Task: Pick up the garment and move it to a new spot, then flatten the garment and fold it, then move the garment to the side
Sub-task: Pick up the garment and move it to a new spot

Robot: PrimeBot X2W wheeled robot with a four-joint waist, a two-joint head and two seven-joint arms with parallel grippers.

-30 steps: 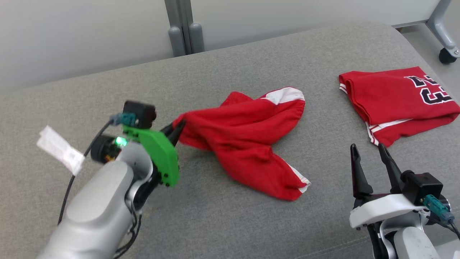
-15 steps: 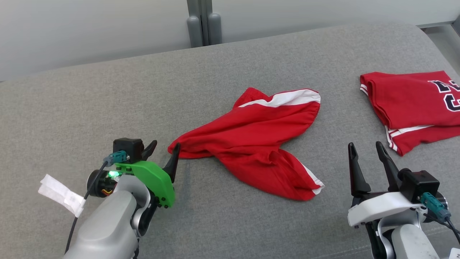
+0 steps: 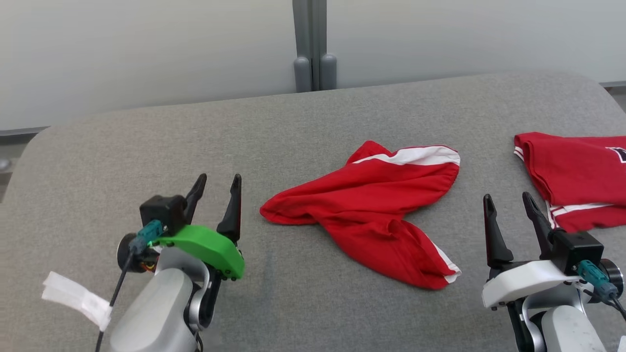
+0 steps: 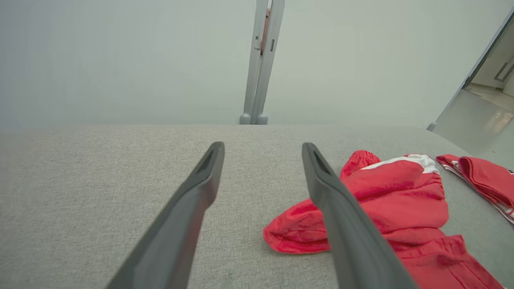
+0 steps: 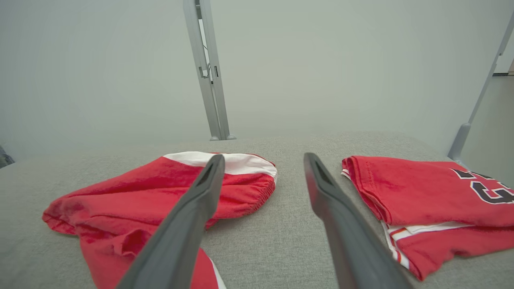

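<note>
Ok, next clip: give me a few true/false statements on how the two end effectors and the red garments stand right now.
1. The left end effector is shut on the red shorts. False: it is open, beside them and not touching.
2. The right end effector is open and holds nothing. True.
3. The shorts lie crumpled on the grey cushion. True.
4. The numbered jersey lies on the shorts' left. False: it lies on their right, apart from them.
</note>
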